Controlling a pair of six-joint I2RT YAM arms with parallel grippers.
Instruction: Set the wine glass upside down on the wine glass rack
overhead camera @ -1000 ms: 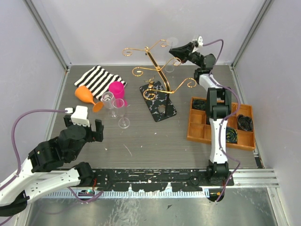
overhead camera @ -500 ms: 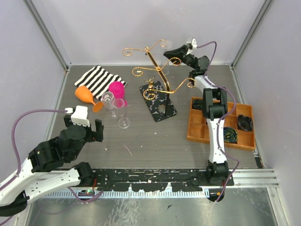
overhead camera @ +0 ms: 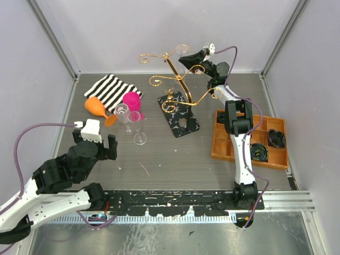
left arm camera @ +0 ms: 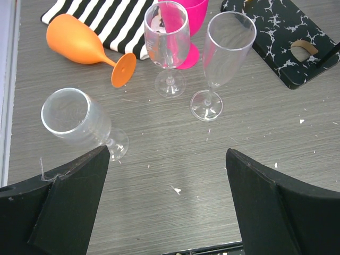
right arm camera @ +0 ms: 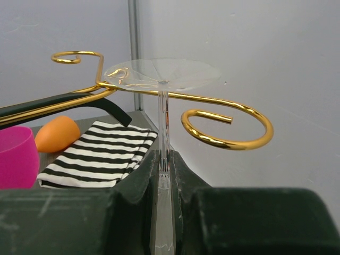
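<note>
The right claw (overhead camera: 192, 55) has slid left to the gold rack (overhead camera: 177, 85) — pinched almost shut on the upside-down wine glass (right arm camera: 163, 106) by its stem, foot right by a top arm — where a bump could knock it loose, while the left claw (left arm camera: 167, 159) gapes wide, empty.

Grey table (overhead camera: 175, 154) bearing striped cloth (overhead camera: 111, 89), glasses (overhead camera: 139, 127), wine glass rack (overhead camera: 179, 116), orange tray (overhead camera: 220, 156)

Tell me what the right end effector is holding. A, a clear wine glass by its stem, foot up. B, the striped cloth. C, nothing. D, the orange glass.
A: in the right wrist view the right end effector clamps the wine glass by its clear stem, round foot uppermost, beside the wine glass rack.
</note>
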